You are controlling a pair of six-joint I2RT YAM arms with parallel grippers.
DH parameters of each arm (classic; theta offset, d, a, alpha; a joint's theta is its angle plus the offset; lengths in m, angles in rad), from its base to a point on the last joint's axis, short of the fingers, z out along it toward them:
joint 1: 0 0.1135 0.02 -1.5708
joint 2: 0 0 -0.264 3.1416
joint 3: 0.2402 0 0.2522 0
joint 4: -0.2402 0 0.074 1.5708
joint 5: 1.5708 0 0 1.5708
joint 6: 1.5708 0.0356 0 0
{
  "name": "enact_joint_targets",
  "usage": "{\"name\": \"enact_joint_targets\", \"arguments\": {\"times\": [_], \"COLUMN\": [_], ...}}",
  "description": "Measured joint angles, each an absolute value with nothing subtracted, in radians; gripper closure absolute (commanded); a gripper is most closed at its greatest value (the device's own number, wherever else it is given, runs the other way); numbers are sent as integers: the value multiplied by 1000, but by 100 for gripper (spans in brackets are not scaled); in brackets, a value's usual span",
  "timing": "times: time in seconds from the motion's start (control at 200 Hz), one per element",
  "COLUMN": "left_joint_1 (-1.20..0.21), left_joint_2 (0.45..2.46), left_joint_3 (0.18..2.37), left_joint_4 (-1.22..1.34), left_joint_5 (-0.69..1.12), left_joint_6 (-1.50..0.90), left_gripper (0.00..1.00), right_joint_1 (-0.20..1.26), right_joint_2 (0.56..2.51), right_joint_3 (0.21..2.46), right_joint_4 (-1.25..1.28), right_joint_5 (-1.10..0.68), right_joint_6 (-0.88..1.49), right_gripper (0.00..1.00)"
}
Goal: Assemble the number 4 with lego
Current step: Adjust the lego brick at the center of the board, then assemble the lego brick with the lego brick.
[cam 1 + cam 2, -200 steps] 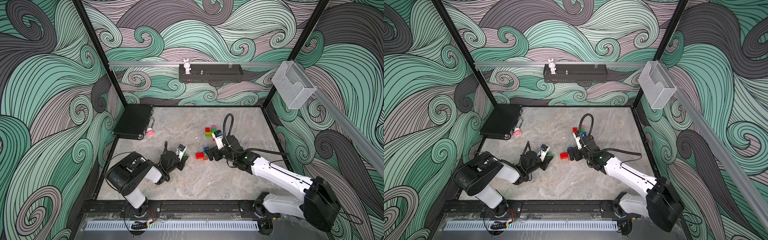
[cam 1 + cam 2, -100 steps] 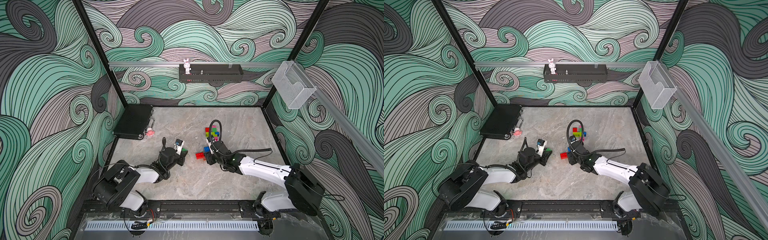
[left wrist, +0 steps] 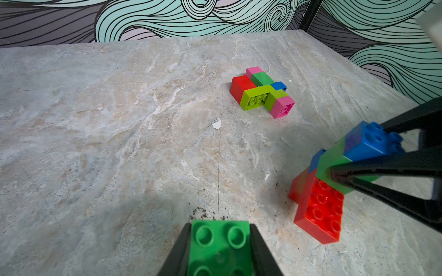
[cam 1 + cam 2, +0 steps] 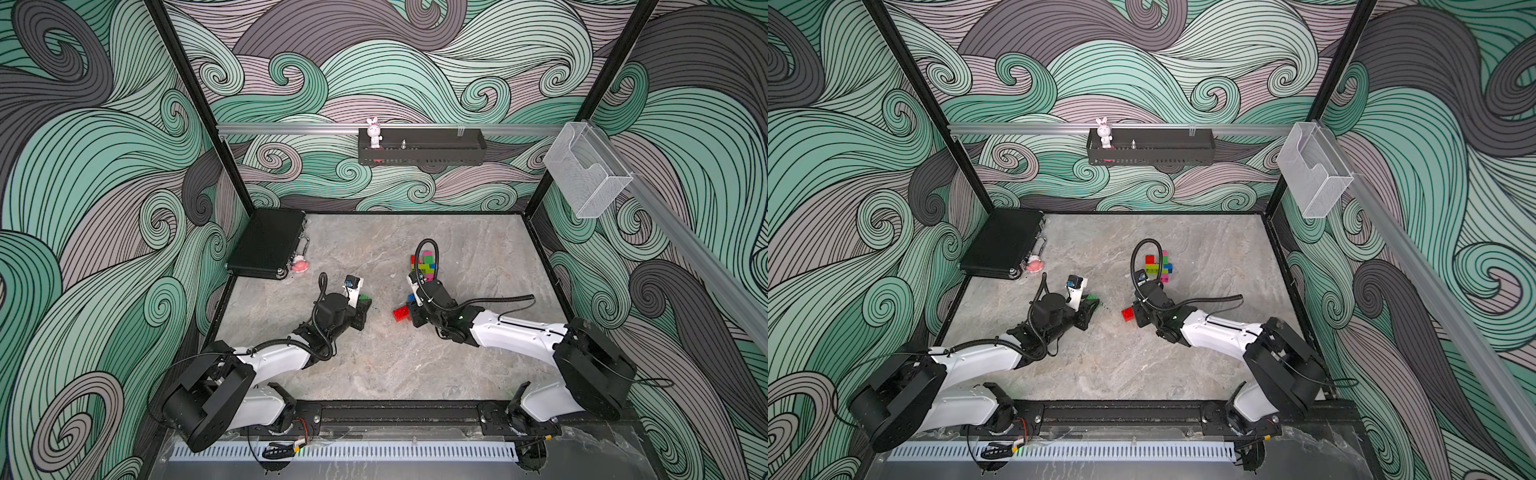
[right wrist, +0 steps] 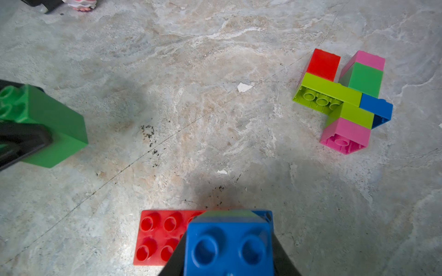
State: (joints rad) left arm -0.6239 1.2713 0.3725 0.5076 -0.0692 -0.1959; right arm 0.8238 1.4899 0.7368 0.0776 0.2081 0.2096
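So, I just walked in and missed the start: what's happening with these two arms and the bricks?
Two robot arms are building with lego. The left claw holds a single dark green brick. The right claw grips the blue brick topping a small blue, green and red stack. A joined cluster of red, lime, pink, green and blue bricks lies on the table farther back, touched by neither arm.

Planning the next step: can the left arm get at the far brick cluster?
Probably yes for reaching, no for grasping: the left gripper is shut on a green brick. Only bare table lies between it and the cluster; the right gripper, on a blue brick, stands aside.
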Motion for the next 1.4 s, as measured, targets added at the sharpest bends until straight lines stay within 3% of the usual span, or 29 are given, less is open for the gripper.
{"name": "enact_joint_targets", "arguments": {"times": [0.455,0.786,1.401], "left_joint_1": [-624,-624,-624], "left_joint_2": [1231,1340,1465], "left_joint_3": [553,607,624], "left_joint_4": [303,288,366], "left_joint_5": [144,324,351], "left_joint_6": [-127,-2,98], "left_gripper": [100,100,100], "right_joint_1": [824,824,824], "right_joint_2": [1542,1551,1607], "right_joint_3": [737,751,833], "right_joint_4": [177,155,81], "right_joint_5": [210,211,211], "right_joint_6": [178,174,167], "right_gripper": [76,78,80]}}
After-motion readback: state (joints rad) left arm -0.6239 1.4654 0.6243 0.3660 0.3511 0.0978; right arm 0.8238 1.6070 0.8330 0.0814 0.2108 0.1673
